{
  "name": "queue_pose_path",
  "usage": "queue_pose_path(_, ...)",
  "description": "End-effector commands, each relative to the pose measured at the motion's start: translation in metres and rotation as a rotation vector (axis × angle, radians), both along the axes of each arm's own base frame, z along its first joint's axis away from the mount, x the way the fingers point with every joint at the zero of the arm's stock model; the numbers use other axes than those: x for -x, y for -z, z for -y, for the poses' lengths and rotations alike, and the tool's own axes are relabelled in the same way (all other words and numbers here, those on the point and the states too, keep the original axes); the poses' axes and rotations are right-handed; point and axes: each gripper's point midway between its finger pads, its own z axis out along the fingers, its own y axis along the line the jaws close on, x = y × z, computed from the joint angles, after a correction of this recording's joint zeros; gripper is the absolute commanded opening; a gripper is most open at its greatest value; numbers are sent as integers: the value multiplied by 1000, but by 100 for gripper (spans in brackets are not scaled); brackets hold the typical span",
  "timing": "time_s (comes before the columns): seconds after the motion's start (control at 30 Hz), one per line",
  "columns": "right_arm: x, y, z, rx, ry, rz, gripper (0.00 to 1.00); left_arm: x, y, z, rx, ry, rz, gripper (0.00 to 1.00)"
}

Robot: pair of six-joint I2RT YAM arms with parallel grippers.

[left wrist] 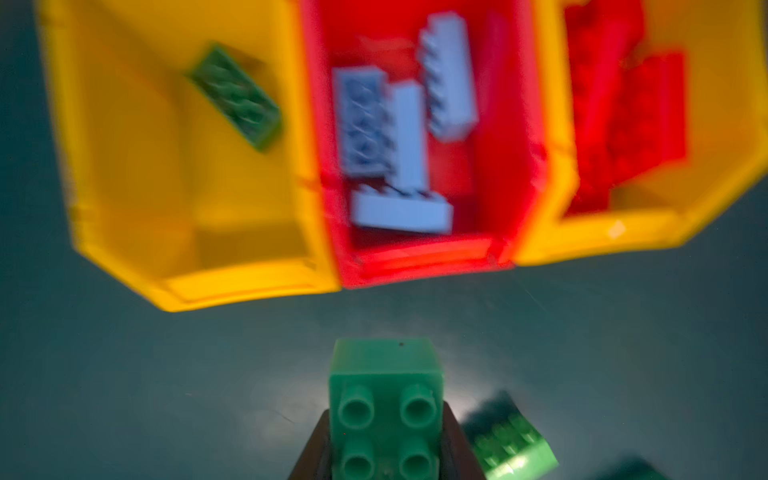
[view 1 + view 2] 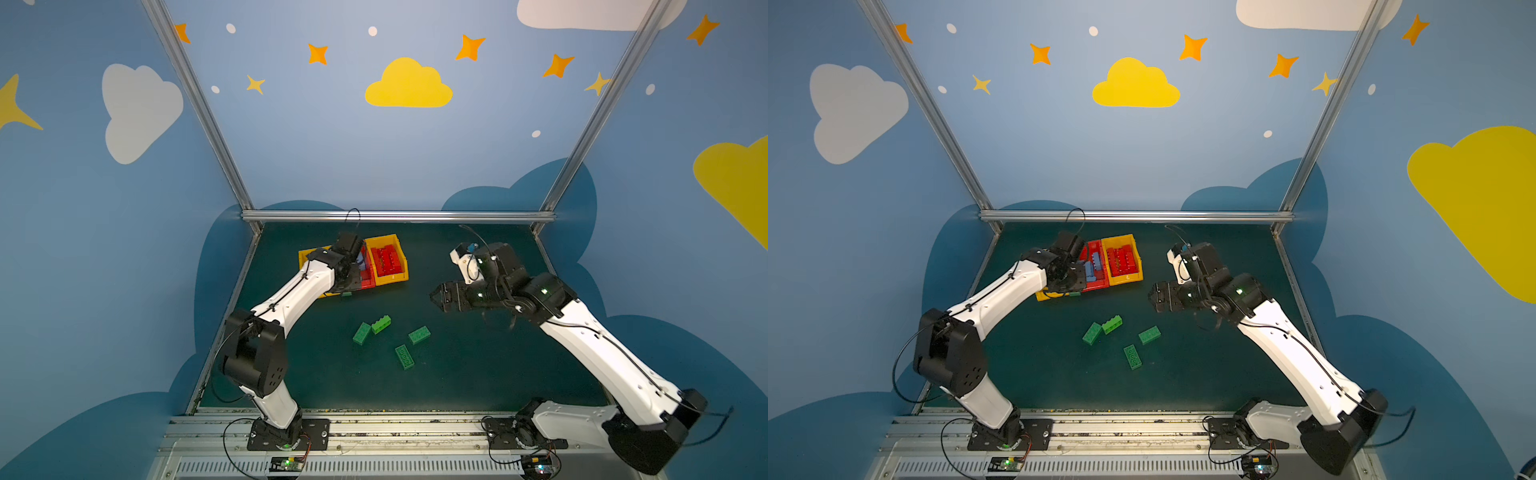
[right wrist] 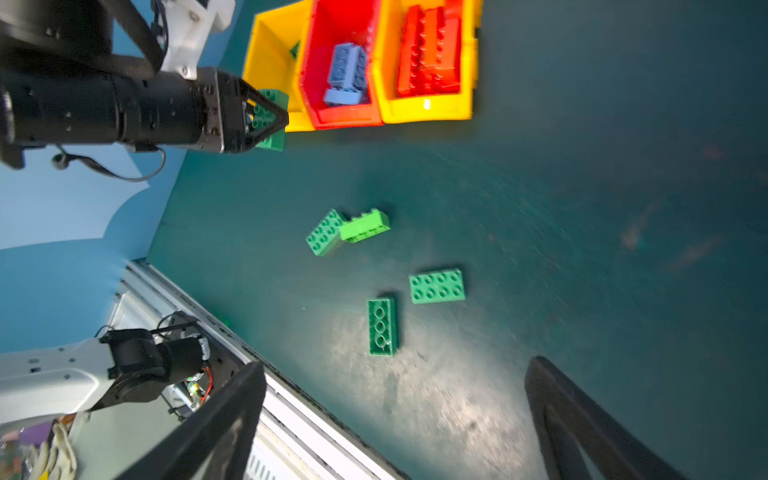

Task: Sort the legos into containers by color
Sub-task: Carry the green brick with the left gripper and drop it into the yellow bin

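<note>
Mostly hidden behind its wrist in both top views, the left gripper (image 3: 278,118) clamps a green brick (image 1: 386,399) just in front of a blurred yellow bin (image 1: 124,166), while the right gripper (image 2: 435,296) hangs spread wide

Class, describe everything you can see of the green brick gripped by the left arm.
The green brick is glossy moulded plastic, two studs wide, with four round studs facing the wrist camera. The left gripper holds it, dark fingers pressing two opposite sides. It hangs over the dark mat, just in front of the nearest yellow bin, not inside.
</note>
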Motion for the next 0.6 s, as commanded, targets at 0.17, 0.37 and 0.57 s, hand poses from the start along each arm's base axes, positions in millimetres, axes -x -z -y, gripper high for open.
queue_pose_path(0.17, -29, -10, -77, -15, -193, 31, 95, -36, 14, -66, 31, -188, -34, 24)
queue_pose_path(0.37, -45, -5, -97, 18, -220, 19, 95, -63, 35, -81, 50, -224, -63, 25)
queue_pose_path(0.57, -52, -2, -97, 42, -200, 14, 95, -86, 47, -86, 52, -233, -74, 31)
